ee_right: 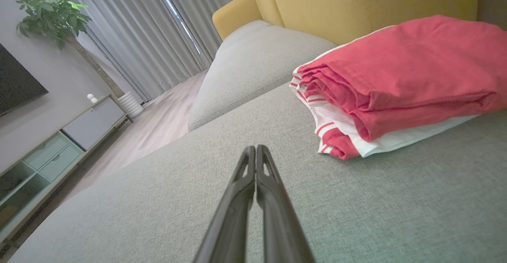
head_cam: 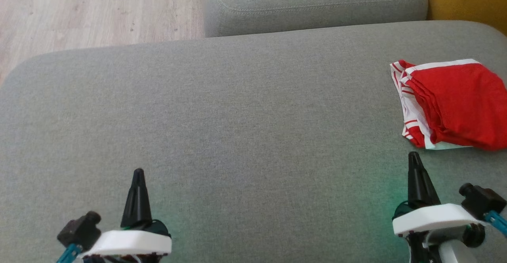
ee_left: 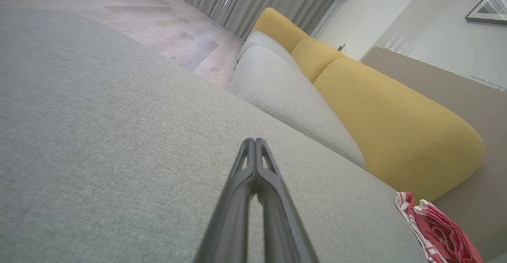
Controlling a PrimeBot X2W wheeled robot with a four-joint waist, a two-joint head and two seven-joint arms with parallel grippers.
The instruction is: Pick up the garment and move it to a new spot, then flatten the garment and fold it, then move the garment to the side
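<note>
Red garment with white stripes (head_cam: 455,100) lies folded in layers at the right edge of the grey sofa seat (head_cam: 237,116), nothing gripping it. Right gripper (head_cam: 414,157) is just short of its near edge, not touching, fingers pressed together and empty. Left gripper (head_cam: 138,174) is well apart on the left over bare cushion, also closed and empty. Yellow back cushion (ee_right: 356,1) sits behind the garment, wood floor (head_cam: 99,9) past the seat.

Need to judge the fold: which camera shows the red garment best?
The right wrist view: the garment lies close, showing its stacked layers and striped trim. The head view shows it from above, cut by the right edge; the left wrist view catches a small corner.
</note>
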